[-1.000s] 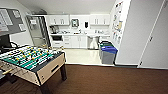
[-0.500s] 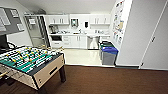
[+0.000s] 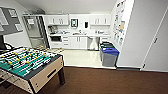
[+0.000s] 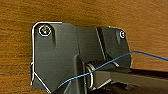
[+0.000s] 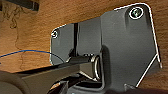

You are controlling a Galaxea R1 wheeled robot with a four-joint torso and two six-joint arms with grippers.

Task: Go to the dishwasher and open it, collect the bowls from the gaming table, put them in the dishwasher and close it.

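Across the room, at the far wall of the head view, a white kitchenette runs under upper cabinets (image 3: 59, 20), and the dishwasher (image 3: 93, 43) sits in the lower row, a steel front between white doors, shut, just beyond a pale tiled patch of floor (image 3: 81, 57). Nearer on the right of that patch stand bins (image 3: 109, 55), the front one grey with a blue lid, close against a white wall hung with posters (image 3: 119, 22). A door (image 3: 158, 47) fills the right edge. Low on the left stands a foosball table (image 3: 27, 66) with a green field, rods and small figures, on a dark brown floor (image 3: 105, 81). No bowls can be made out from here.

Both wrist views look straight down at brown wood-grain floor, which the head view renders far darker. On the left wrist a thin blue cable (image 4: 105, 66) crosses the robot's dark plate; on the right wrist a like blue cable (image 5: 27, 52) arcs over the floor, and a dark bar (image 5: 23, 3) lies in one corner. I cannot tell whether either gripper's fingers are spread or closed.

Against half a second ago, the foosball table sits lower and further left and the kitchenette looms slightly larger: the whole picture has shifted, so the camera has moved forward, not the furniture.
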